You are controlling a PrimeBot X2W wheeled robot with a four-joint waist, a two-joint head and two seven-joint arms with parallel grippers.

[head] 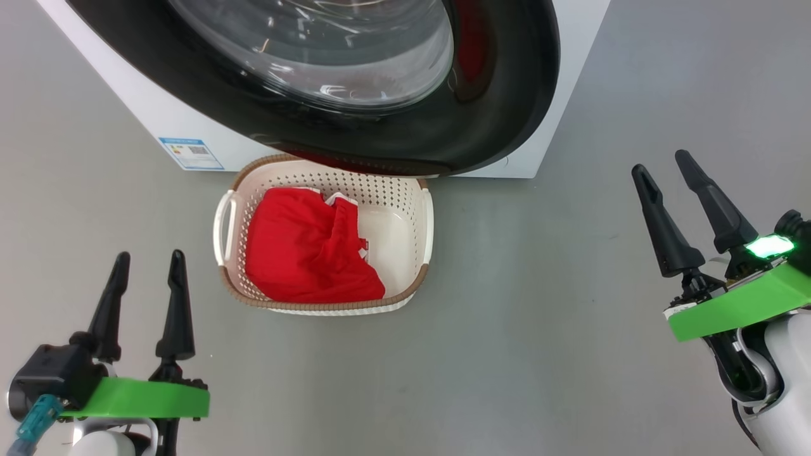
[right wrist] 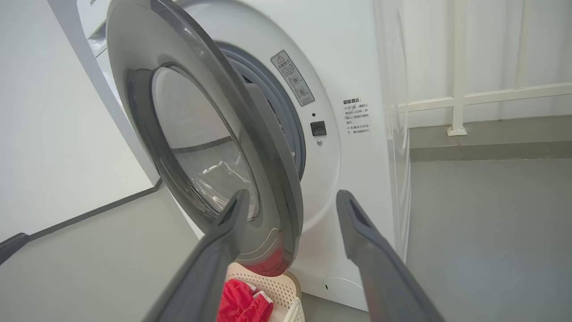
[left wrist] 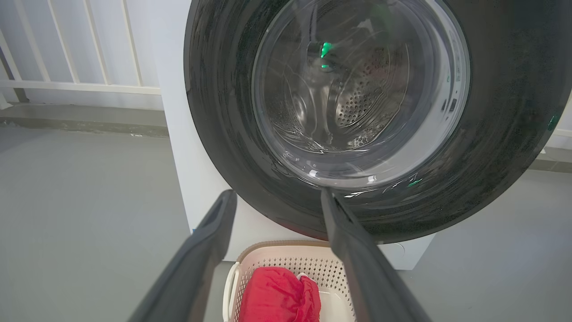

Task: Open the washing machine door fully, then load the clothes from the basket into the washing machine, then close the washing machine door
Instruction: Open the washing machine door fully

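Observation:
The washing machine (head: 165, 107) stands at the top of the head view. The washing machine door (head: 494, 114) is partly open and overhangs the back of the basket (head: 426, 221). In the right wrist view the door (right wrist: 268, 147) stands ajar in front of the grey gasket. Red clothes (head: 304, 250) lie in the basket on the floor. My left gripper (head: 150, 255) is open and empty, to the front left of the basket. The right gripper (head: 661, 162) hangs open and empty off to the basket's right. The left wrist view faces the door's glass (left wrist: 357, 89), with the basket (left wrist: 290, 264) and clothes (left wrist: 277, 295) below.
A blue label (head: 190, 153) is stuck low on the machine's front. A white railing (left wrist: 80, 85) runs along the wall behind the machine and shows again as a railing (right wrist: 456, 98) to its side. Grey floor (head: 538, 316) lies open around the basket.

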